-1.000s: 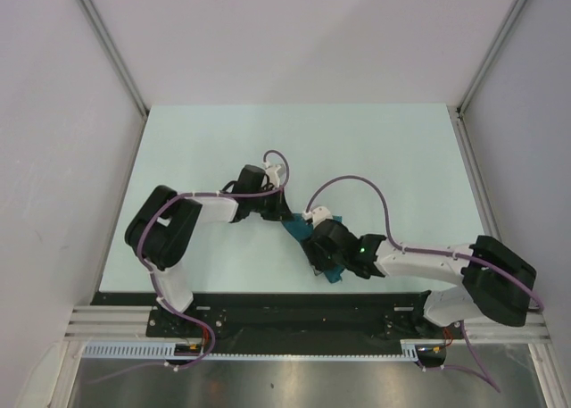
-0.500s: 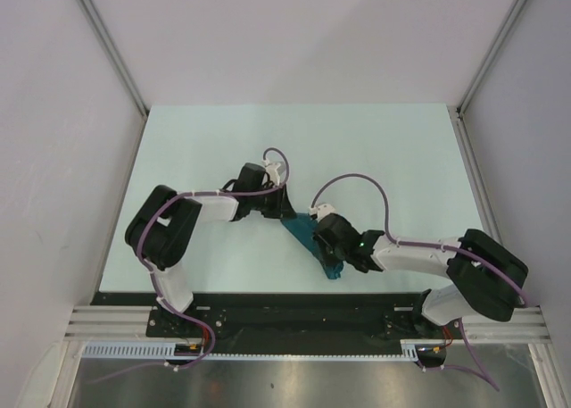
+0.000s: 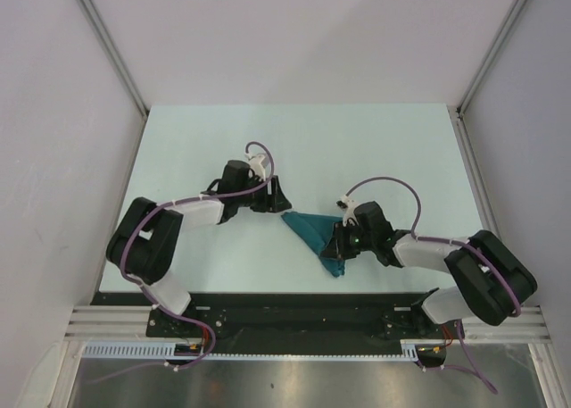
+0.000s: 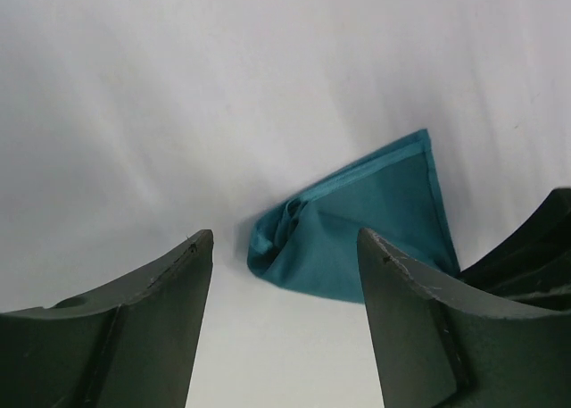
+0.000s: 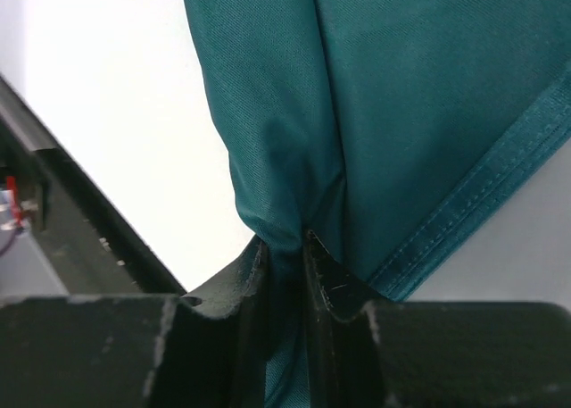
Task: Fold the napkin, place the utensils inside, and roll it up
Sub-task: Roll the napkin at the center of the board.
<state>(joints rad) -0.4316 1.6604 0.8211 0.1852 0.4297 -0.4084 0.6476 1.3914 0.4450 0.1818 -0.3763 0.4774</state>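
Teal soft cloth napkin [image 3: 312,229], folded to a wedge, lies front-centre on the pale table [image 3: 205,140], its near edge pinched by the right gripper [image 5: 284,243]. The left gripper [image 4: 284,236] hovers open beside it. Folding appears in hand; next calls for laying the held edge flat and even.

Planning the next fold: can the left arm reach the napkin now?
Probably yes: the left gripper is open, the napkin lies just ahead with nothing between; the right gripper pinches its other end.

No text, label, brand, number or sign can be read anywhere.
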